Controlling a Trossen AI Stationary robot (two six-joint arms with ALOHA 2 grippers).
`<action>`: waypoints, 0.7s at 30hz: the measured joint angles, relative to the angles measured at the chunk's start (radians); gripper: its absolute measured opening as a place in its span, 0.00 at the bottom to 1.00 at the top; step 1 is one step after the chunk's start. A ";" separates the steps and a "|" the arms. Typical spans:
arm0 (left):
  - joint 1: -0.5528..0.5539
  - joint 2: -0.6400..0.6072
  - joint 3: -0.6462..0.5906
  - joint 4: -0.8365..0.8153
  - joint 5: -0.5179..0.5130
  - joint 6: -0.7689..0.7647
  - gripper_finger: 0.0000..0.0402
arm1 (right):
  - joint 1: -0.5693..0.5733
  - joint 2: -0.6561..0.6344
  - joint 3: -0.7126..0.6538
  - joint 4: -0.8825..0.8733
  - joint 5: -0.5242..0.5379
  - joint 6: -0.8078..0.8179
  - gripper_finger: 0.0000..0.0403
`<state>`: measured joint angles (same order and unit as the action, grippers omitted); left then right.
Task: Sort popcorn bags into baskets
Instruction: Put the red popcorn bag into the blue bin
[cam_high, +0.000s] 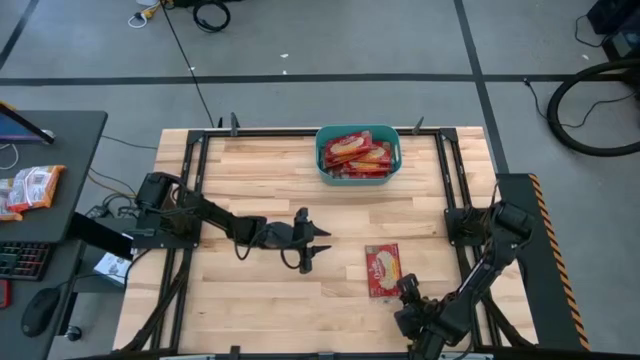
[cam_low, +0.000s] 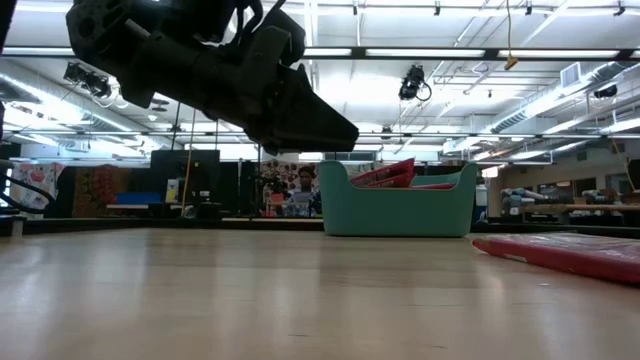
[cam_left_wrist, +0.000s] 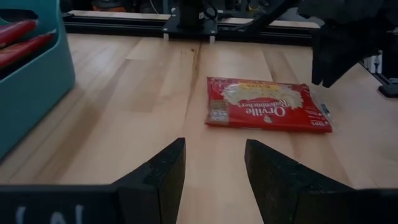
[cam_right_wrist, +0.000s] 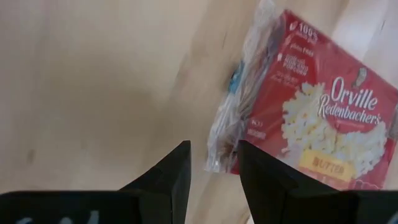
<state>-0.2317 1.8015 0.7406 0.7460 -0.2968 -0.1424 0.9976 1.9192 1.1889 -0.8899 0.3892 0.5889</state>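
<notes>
1. Left gripper (cam_high: 318, 244): it hovers above mid-bench, left of the loose bag. Its fingers (cam_left_wrist: 163, 167) stand apart and hold nothing. The left wrist view looks straight across the bare bench at that bag.
2. Bin (cam_high: 322, 160): it sits at the far edge of the bench, centre. It already holds several bags (cam_high: 357, 153), some standing above the rim in the low view.
3. Loose bag (cam_high: 383, 270): 1 bag lies flat on the bench, face up, near the front and right of centre, well apart from the bin.
4. Right gripper (cam_high: 408, 292): it is low at the bag's near right corner. In the right wrist view its fingers (cam_right_wrist: 166, 175) stand slightly apart at the crimped end of the bag, with nothing clamped.
5. Step in hand, as judged: pickup of the last loose bag; no grasp is made yet.
6. Next move, as judged: 1 gripper must straddle a bag edge, close, lift, carry to the bin and release. A flat bag offers little to grip, so the edge approach must be low.
</notes>
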 joint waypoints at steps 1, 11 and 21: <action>0.003 0.000 0.000 0.001 0.004 0.001 0.43 | 0.002 0.006 0.000 -0.006 -0.002 0.001 0.34; 0.006 0.000 0.000 0.003 0.006 0.000 0.43 | 0.010 0.064 -0.001 -0.073 0.072 0.041 0.33; 0.006 -0.001 0.000 0.000 0.006 0.000 0.43 | 0.006 0.067 -0.006 -0.079 0.111 0.044 0.05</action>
<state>-0.2256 1.8008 0.7406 0.7463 -0.2910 -0.1421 1.0039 1.9865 1.1831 -0.9691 0.4999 0.6328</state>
